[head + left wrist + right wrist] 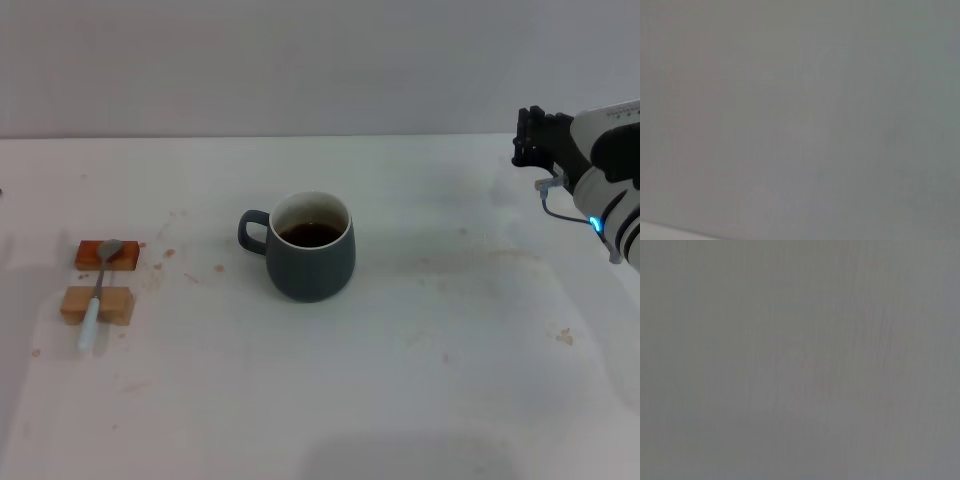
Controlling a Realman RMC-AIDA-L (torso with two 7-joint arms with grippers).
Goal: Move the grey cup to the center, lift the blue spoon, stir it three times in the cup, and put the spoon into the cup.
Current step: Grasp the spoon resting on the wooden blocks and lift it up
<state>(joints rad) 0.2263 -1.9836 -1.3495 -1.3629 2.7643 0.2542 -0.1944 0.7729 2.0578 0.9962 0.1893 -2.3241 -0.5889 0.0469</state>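
The grey cup stands upright near the middle of the white table, its handle pointing left and dark liquid inside. The blue spoon lies at the far left across two wooden blocks, bowl on the orange block, pale handle over the tan block. My right gripper is raised at the far right edge, well away from the cup. My left gripper is out of view. Both wrist views show only a blank grey surface.
Small brown stains dot the table near the blocks and at the right. A pale wall runs behind the table's far edge.
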